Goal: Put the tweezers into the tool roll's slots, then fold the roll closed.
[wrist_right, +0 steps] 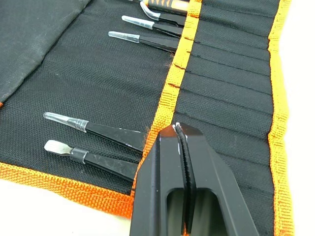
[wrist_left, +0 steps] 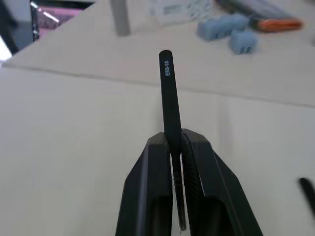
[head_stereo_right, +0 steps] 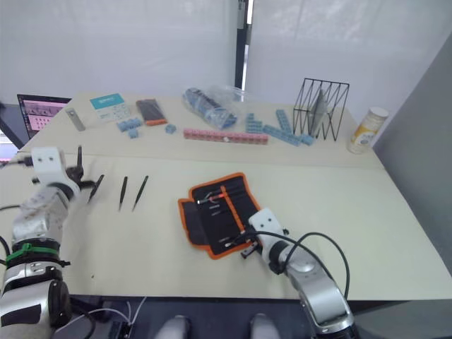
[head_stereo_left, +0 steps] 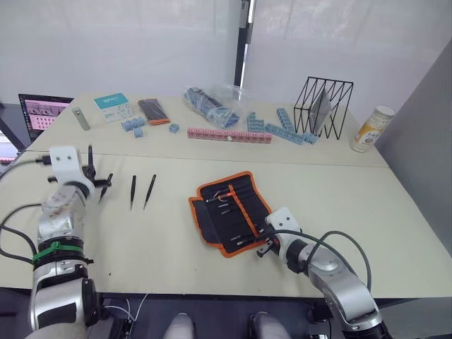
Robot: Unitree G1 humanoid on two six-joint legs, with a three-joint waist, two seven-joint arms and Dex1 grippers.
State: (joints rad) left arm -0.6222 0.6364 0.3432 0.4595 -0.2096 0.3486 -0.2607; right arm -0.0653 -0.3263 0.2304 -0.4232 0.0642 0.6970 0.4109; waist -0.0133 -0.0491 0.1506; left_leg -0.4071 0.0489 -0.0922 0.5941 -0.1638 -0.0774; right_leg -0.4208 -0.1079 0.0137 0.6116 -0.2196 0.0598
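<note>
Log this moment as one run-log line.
left pincer: shut on slim black tweezer | right pincer: shut, over open black orange-edged tool roll | three tweezers on table

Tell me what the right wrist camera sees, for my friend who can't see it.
The shut right gripper rests on the open tool roll, at its orange stripe. Tweezers sit in slots, capped tips sticking out.
</note>
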